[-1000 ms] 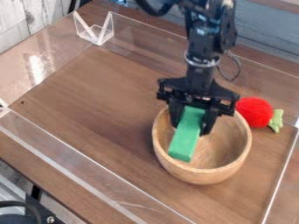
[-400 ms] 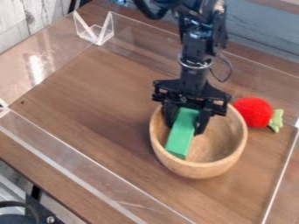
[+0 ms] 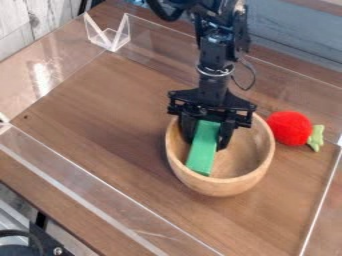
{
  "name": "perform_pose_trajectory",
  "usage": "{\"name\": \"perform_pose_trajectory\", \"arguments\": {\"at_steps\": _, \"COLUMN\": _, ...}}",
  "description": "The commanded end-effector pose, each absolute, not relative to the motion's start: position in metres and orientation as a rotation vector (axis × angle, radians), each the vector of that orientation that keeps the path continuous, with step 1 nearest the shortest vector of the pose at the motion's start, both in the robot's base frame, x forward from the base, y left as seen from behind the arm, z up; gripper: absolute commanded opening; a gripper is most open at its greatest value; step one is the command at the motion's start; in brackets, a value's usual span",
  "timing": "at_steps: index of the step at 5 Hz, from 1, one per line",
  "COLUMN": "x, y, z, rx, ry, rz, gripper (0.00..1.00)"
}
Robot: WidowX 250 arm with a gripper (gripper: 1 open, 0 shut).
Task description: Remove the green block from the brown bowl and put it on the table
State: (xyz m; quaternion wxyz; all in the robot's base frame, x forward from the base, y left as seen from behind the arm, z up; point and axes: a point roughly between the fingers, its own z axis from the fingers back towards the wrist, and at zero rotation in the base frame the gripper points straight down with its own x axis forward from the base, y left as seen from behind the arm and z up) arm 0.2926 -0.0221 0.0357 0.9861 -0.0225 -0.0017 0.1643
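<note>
The brown bowl sits right of centre on the dark wooden table. The green block leans inside it, lower end on the bowl's floor and upper end rising toward the far rim. My gripper points straight down over the bowl's far side. Its black fingers stand on either side of the block's upper end, set wider than the block, so the gripper is open. The block's top edge is partly hidden behind the gripper.
A red strawberry-like toy with green leaves lies just right of the bowl. A low clear plastic wall runs along the table's edges. A clear folded plastic piece stands at the back left.
The gripper has sunk a little over the block and shifted slightly left. The bowl with the block has slid a little left and back with it. The finger spread is unchanged.
</note>
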Motion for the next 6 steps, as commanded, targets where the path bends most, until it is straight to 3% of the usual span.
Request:
{"name": "perform_pose_trajectory", "arguments": {"at_steps": 1, "x": 0.298, "y": -0.03, "z": 0.045, "rx": -0.053, "ry": -0.039, "rz": 0.264, "gripper": 0.0}}
{"name": "perform_pose_trajectory", "arguments": {"at_steps": 4, "x": 0.289, "y": -0.037, "z": 0.03, "rx": -0.051, "ry": -0.027, "rz": 0.23, "gripper": 0.0}}
{"name": "perform_pose_trajectory", "arguments": {"at_steps": 6, "x": 0.28, "y": -0.056, "z": 0.038, "rx": -0.047, "ry": -0.016, "rz": 0.241, "gripper": 0.0}}
